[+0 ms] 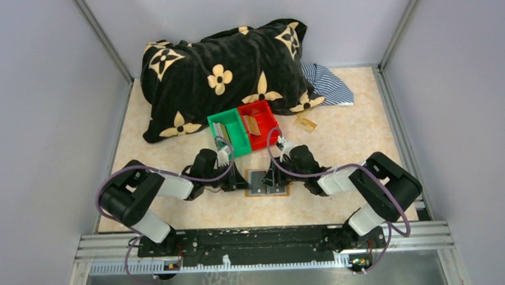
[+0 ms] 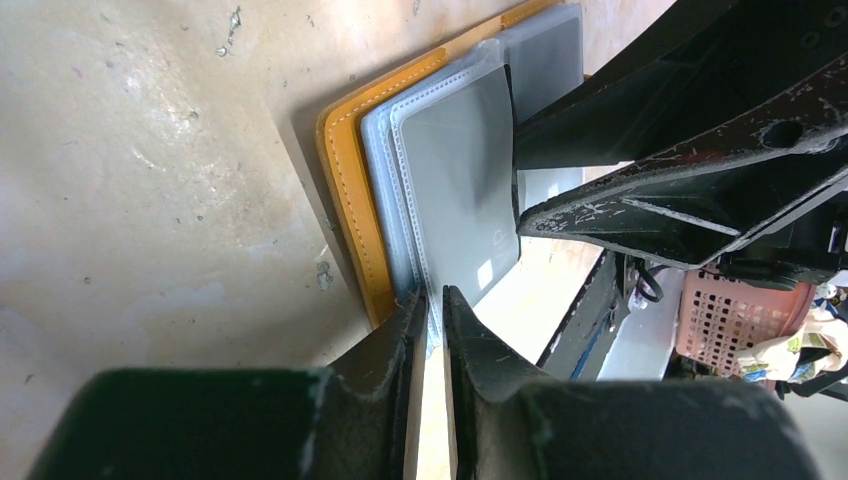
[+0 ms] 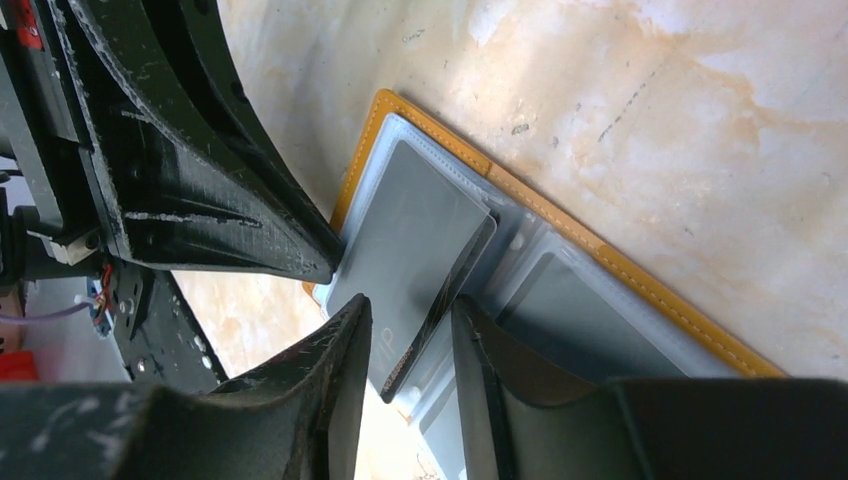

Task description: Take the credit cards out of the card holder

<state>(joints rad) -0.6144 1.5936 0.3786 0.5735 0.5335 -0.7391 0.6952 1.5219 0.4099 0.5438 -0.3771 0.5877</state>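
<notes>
Right gripper (image 3: 412, 318), part-open, is straddling a silvery grey plastic card (image 3: 405, 225).
Left gripper (image 2: 432, 300), nearly closed, is pinching the flat tan leather card holder (image 1: 267, 182) on the near table (image 1: 351, 133); a weak pinch is risking the holder dragging along.

This is a robot test cell in a lab. Plain grey panel walls (image 1: 39, 93) on metal posts box in the beige marbled tabletop (image 1: 357, 120) on three sides. An aluminium rail (image 1: 266, 240) along the tabletop's near edge carries two black robot arms (image 1: 138, 197).
</notes>
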